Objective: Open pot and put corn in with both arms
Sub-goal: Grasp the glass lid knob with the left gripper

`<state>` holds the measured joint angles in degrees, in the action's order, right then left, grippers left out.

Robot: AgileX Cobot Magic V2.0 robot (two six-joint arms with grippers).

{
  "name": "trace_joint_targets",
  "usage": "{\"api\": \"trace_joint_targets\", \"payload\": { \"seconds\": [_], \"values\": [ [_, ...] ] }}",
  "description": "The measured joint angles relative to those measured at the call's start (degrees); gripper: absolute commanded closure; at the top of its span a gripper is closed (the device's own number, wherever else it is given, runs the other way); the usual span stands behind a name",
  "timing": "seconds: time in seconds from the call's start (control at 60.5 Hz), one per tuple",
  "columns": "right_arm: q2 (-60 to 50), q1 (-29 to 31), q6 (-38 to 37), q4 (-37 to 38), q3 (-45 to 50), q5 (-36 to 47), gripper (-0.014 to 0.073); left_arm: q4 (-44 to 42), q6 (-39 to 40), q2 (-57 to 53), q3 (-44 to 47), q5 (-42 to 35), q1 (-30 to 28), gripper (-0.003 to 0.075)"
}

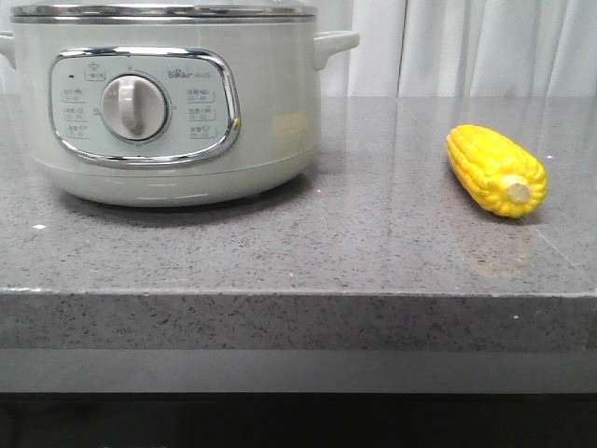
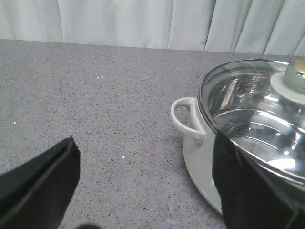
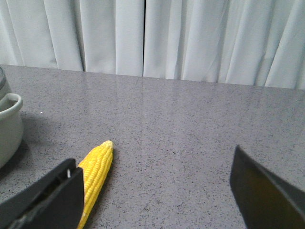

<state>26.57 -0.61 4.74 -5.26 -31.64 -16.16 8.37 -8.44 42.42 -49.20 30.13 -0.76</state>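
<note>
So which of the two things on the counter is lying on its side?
The corn: the yellow cob lies flat on the counter, stub end toward the camera. The pot stands upright, lid on.

pale grey-green round electric pot (image 1: 168,103): 1 | bright yellow corn cob (image 1: 496,171): 1 | speckled grey stone counter (image 1: 354,243): 1

pot (image 1: 168,103) cropped at top and left, panel labels unreadable — corn (image 3: 94,176) half hidden behind right gripper (image 3: 157,200)

Speckled grey stone countertop (image 1: 280,252) with thick front edge, pale pleated curtains (image 3: 190,38) behind, soft even light
</note>
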Motion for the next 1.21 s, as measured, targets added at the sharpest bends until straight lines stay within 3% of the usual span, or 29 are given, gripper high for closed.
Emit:
{"api": "trace_joint_targets", "payload": {
  "seconds": [0.232, 0.496, 0.827, 1.207],
  "values": [
    [0.0, 0.0, 0.0, 0.0, 0.0, 0.0, -0.0041, 2.4, -2.2, 14.9, -15.5, 8.4, 1.4, 0.0162],
    [0.0, 0.0, 0.0, 0.0, 0.0, 0.0, -0.0041, 2.4, -2.7, 32.3, -33.9, 15.7, 12.6, 0.0162],
    [0.0, 0.0, 0.0, 0.0, 0.0, -0.1, -0.0041, 2.5, -2.6, 52.2, -57.6, 28.8, 21.0, 0.0163],
    [0.0, 0.0, 0.0, 0.0, 0.0, -0.1, -0.0041, 2.8, -2.2, 59.2, -62.7, 33.4, 21.6, 0.0177]
  ]
}}
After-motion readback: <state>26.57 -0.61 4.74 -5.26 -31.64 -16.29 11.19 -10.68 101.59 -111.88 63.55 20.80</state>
